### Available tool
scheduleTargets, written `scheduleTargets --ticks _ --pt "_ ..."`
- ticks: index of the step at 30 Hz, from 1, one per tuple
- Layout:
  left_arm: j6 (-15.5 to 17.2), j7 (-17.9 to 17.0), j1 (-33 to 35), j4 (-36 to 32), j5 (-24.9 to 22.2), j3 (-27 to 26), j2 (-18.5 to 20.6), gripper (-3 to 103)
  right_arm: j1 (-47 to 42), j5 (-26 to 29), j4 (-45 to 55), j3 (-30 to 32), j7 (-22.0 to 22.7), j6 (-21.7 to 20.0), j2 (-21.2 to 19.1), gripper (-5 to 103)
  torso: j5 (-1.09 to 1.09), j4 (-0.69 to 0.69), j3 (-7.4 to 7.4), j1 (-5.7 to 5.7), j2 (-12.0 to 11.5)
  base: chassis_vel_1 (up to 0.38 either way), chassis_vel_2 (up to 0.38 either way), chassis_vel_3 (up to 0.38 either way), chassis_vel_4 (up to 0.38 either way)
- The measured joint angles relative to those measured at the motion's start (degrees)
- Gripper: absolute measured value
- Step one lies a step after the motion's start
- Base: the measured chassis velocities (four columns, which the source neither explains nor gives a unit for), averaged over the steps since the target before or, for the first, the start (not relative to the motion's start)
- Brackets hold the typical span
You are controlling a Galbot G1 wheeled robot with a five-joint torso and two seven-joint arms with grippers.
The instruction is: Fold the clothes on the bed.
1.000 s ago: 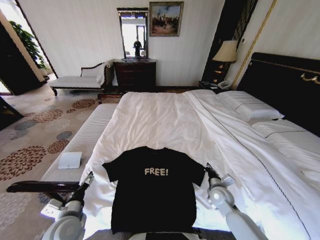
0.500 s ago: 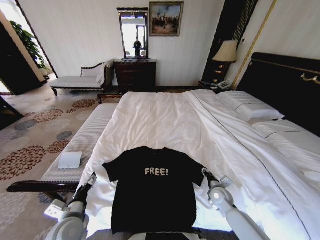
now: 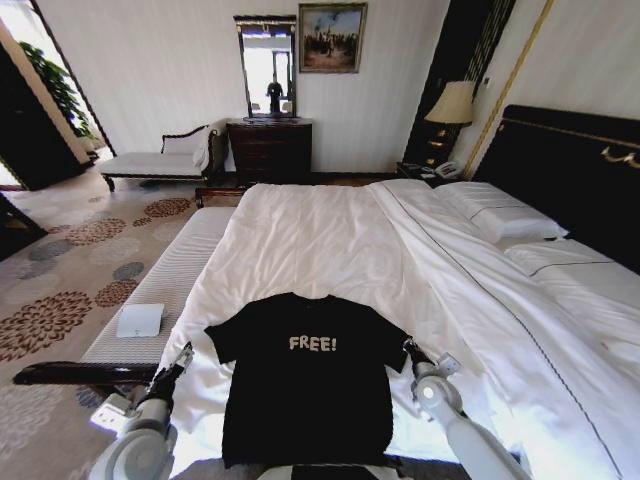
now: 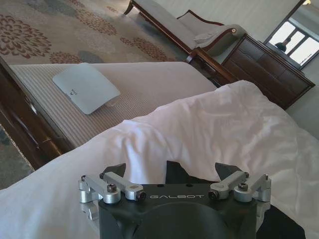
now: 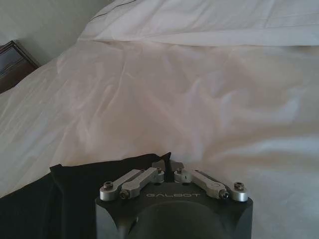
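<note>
The black T-shirt with white "FREE!" lettering lies flat, chest up, at the near edge of the white bed. My left gripper is just outside the shirt's left sleeve, over the duvet's edge. In the left wrist view this gripper is open wide, with a bit of black fabric between its fingers. My right gripper is at the tip of the right sleeve. In the right wrist view it is shut, pinching the edge of the black sleeve.
A long striped bench with a dark wood frame runs along the bed's left side, with a flat white object on it. Pillows and the dark headboard are on the right. A dresser and chaise stand at the far wall.
My right gripper has come down and reached the right sleeve's edge. My left gripper has shifted slightly toward the left sleeve. The shirt lies as before.
</note>
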Motion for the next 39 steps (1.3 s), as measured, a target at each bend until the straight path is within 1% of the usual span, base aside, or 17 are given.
scheduleTargets --ticks 1,2,4,12,17,18,19,21,23,24,27,32,34,38,39 --pt "0.00 0.00 0.00 0.00 0.00 0.00 0.00 100 0.00 0.00 0.00 0.00 0.00 0.00 0.00 7 0.00 0.00 0.00 0.00 0.00 0.000 0.000 0.000 0.000" --pt "0.04 -0.05 -0.13 0.02 0.05 0.17 0.07 100 -0.02 -0.07 0.22 0.10 0.00 0.00 0.20 3 0.00 0.00 0.00 0.00 0.00 0.000 0.000 0.000 0.000" --pt "0.11 -0.19 -0.42 0.05 0.09 0.36 0.33 100 -0.22 -0.49 0.78 0.40 -0.09 0.05 0.55 1 0.00 0.00 0.00 0.00 0.00 0.000 0.000 0.000 0.000" --pt "0.15 -0.28 -0.36 0.12 -0.49 0.06 1.06 100 -1.34 -2.74 2.93 1.25 -0.67 1.25 1.25 0 0.00 0.00 0.00 0.00 0.00 0.000 0.000 0.000 0.000" --pt "0.12 -0.24 0.27 0.20 -1.67 -0.73 1.58 100 -3.39 -5.45 7.19 1.81 -1.88 2.85 2.25 0 -0.01 0.00 0.00 0.00 0.00 0.000 0.000 0.000 0.000" --pt "0.08 -0.23 0.49 0.19 -2.04 -0.99 1.72 100 -4.50 -6.88 8.91 1.79 -2.98 3.72 2.79 0 -0.01 0.00 0.00 0.00 0.00 0.000 0.000 0.000 0.000" --pt "0.08 -0.23 0.49 0.19 -2.04 -0.99 1.72 100 -4.50 -6.88 8.91 1.79 -2.98 3.72 2.79 0 -0.01 0.00 0.00 0.00 0.00 0.000 0.000 0.000 0.000" --pt "0.02 -0.21 0.88 0.05 -2.42 -1.29 1.85 100 -5.88 -8.23 10.88 1.44 -4.61 4.62 3.64 0 -0.01 0.00 0.00 0.00 0.00 0.000 0.000 0.000 0.000" --pt "-0.06 -0.20 1.24 -0.08 -2.60 -1.48 1.90 100 -7.12 -9.09 12.73 0.78 -6.25 5.16 4.39 0 0.00 0.00 0.00 0.00 0.00 0.000 0.000 0.000 0.000" --pt "-0.06 -0.20 1.24 -0.08 -2.60 -1.48 1.90 100 -7.12 -9.09 12.73 0.78 -6.25 5.16 4.39 0 0.00 0.00 0.00 0.00 0.00 0.000 0.000 0.000 0.000" --pt "-0.12 -0.19 1.58 -0.31 -2.58 -1.43 1.81 100 -7.86 -9.77 14.00 -0.38 -8.08 5.62 4.95 0 -0.01 0.00 0.00 0.00 0.00 0.000 0.000 0.000 0.000" --pt "-0.16 -0.19 1.79 -0.77 -2.41 -1.05 1.58 100 -8.02 -10.58 14.13 -2.06 -10.60 6.19 5.01 0 0.00 0.00 0.00 0.00 0.00 0.000 0.000 0.000 0.000" --pt "-0.20 -0.19 1.76 -0.99 -1.76 -0.49 1.32 100 -7.76 -11.45 13.78 -4.77 -13.89 6.52 4.59 0 0.00 -0.01 0.00 0.00 0.00 0.000 0.000 0.000 0.000" --pt "-0.23 -0.19 1.63 -0.99 -1.52 -0.19 1.14 100 -6.58 -11.77 12.31 -6.93 -15.13 7.03 4.78 0 -0.01 0.00 -0.01 0.00 0.00 0.000 0.000 0.000 0.000" --pt "-0.23 -0.20 1.44 -0.93 -1.34 0.03 1.09 100 -5.66 -12.10 10.86 -8.46 -16.41 7.75 4.65 0 0.01 0.00 0.00 0.00 0.00 0.000 0.000 0.000 0.000"
